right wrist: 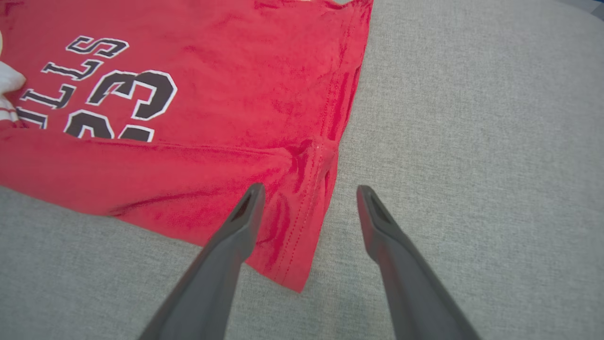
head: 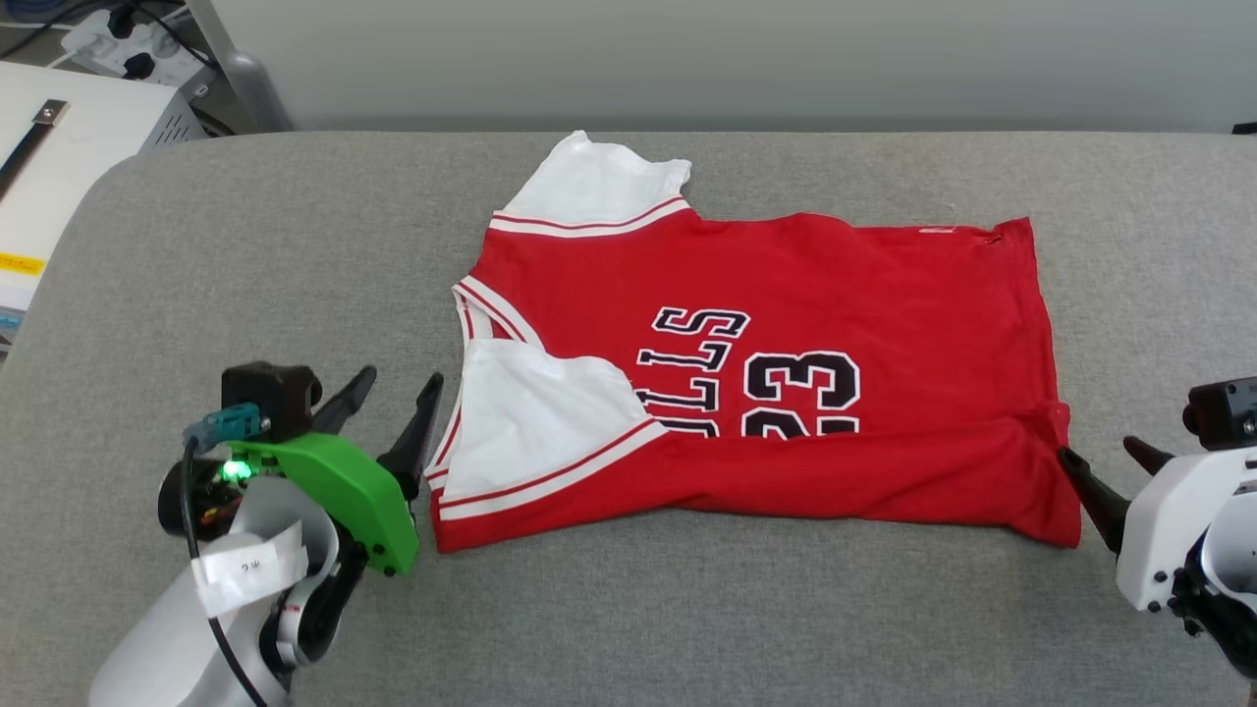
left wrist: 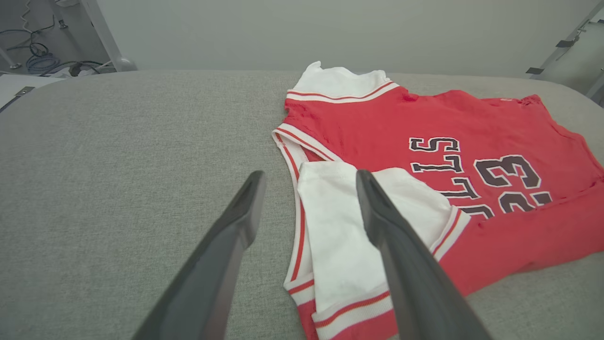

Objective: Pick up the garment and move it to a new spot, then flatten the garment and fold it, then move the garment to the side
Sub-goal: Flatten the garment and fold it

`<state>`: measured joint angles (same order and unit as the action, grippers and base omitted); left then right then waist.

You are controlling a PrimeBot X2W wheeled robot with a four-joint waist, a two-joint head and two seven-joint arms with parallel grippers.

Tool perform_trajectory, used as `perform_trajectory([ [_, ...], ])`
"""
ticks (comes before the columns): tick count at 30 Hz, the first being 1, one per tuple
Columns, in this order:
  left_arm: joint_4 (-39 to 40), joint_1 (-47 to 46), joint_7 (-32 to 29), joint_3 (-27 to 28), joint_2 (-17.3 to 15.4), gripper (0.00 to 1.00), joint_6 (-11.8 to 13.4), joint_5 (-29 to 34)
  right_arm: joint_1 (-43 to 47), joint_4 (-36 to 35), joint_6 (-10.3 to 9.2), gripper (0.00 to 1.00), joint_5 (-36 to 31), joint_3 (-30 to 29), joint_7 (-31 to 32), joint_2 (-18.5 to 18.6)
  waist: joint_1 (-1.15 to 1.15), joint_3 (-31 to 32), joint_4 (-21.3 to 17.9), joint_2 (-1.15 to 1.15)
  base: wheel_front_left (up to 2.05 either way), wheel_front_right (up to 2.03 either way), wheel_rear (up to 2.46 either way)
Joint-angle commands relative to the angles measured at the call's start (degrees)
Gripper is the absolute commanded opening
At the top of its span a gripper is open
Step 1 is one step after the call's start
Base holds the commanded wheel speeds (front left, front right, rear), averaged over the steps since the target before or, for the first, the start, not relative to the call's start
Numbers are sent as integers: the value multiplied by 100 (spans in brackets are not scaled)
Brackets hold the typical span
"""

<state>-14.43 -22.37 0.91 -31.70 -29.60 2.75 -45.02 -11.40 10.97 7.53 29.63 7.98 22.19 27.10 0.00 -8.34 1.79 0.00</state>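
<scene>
The garment (head: 786, 324), a red jersey shirt with white sleeves and black-white lettering, lies on the grey table with its near long edge folded over the print. One white sleeve (head: 535, 417) lies folded onto the chest; the other (head: 599, 187) sticks out at the far side. My left gripper (head: 398, 388) stands open just left of the collar end, both fingers beside the folded sleeve. My right gripper (head: 1100, 457) is open at the hem corner (right wrist: 302, 222), its fingers straddling that edge. Nothing sits between either pair of fingers.
The grey padded table (head: 295, 255) has free room to the left, right and front of the shirt. A white box (head: 59, 167) and a power strip with cables (head: 128, 39) sit beyond the table's far left corner. A pale wall (head: 687, 59) runs behind.
</scene>
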Motion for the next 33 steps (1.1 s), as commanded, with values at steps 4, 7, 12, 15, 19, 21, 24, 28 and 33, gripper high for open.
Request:
perform_trajectory([
  [4,663,653,-374,94,-86,100,455,-336,476,-443,-4,100,-216,-484,599,-369,0,100,-2,0,0,0,0],
  [7,1060,996,-545,130,-141,100,729,-466,692,-757,-4,100,-379,-823,975,-667,0,53,-31,0,0,0,0],
  [12,1406,1288,-1002,-48,-299,100,1021,-461,901,-1293,-4,100,-616,-1119,1422,-1057,0,-116,-87,0,0,0,0],
  [15,1404,1285,-1213,-132,-422,100,1167,-351,931,-1510,-4,100,-708,-1189,1538,-1160,0,-245,-133,0,0,0,0],
  [19,1197,1152,-1272,-149,-321,100,1174,-393,902,-1776,-4,100,-759,-1275,1619,-1265,0,-534,-234,0,0,0,0],
  [21,1070,1081,-1248,-172,-285,100,1150,-362,895,-1812,-4,100,-761,-1287,1615,-1254,0,-601,-261,0,0,0,0],
  [24,845,980,-1145,-152,-189,100,1107,-367,881,-1860,-4,100,-703,-1297,1632,-1284,0,-695,-310,0,0,0,0],
  [28,437,889,-1134,-173,-131,100,1066,-371,834,-1940,-4,100,-506,-1279,1692,-1398,0,-795,-379,0,0,0,0],
  [33,76,793,-1272,-311,-104,0,946,-354,854,-2017,-4,100,-606,-1326,1716,-1343,0,-854,-379,0,0,0,0],
])
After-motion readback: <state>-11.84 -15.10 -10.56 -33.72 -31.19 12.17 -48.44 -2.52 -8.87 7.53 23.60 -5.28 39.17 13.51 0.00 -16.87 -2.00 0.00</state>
